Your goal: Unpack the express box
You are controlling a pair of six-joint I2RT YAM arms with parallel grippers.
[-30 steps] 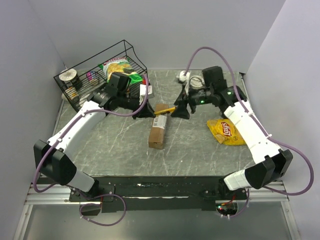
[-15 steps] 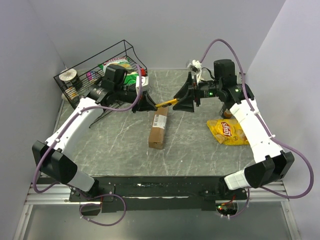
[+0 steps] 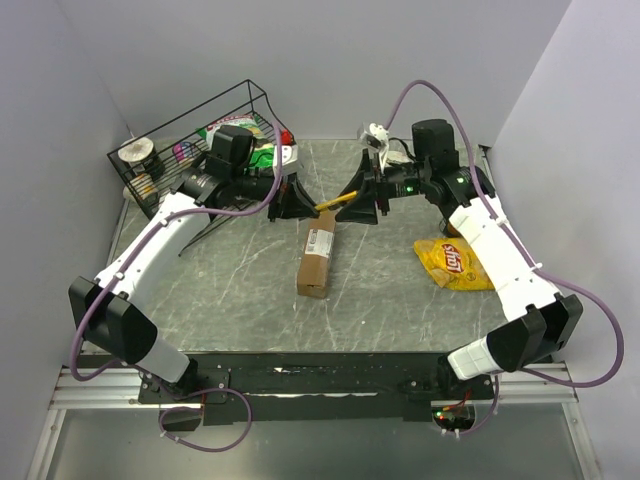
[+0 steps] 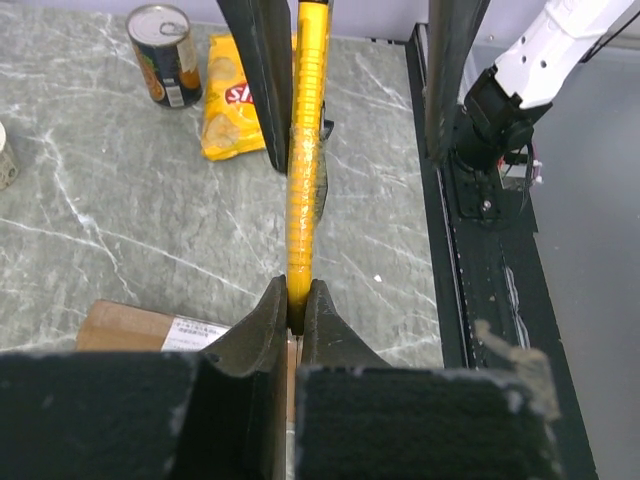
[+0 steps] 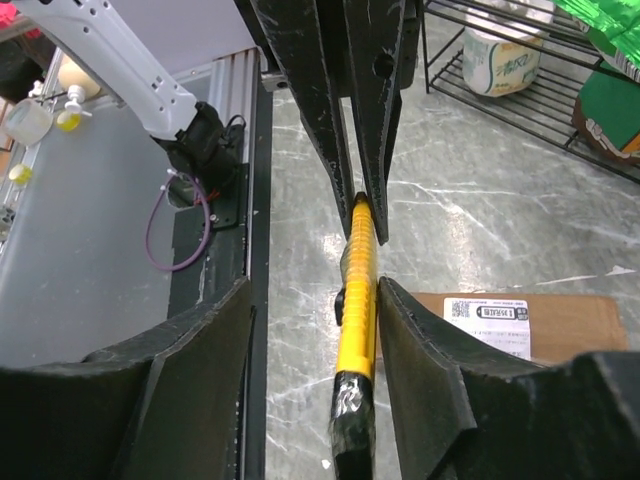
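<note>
Left hand [image 4: 296, 300] clenched on a yellow tool [image 4: 305, 180], right hand [image 5: 315, 290] released around it; the box [image 5: 560, 325] is partly hidden, its label [image 5: 487, 322] unreadable.

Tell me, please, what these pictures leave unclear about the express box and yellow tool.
Express box: too small in the top view to tell sealed from open; partly hidden behind the left gripper and right gripper in wrist views.
Yellow tool: one end buried in the shut left gripper, left wrist view; the other leaves the bottom edge, right wrist view.
Label, right wrist view: print too small.
</note>
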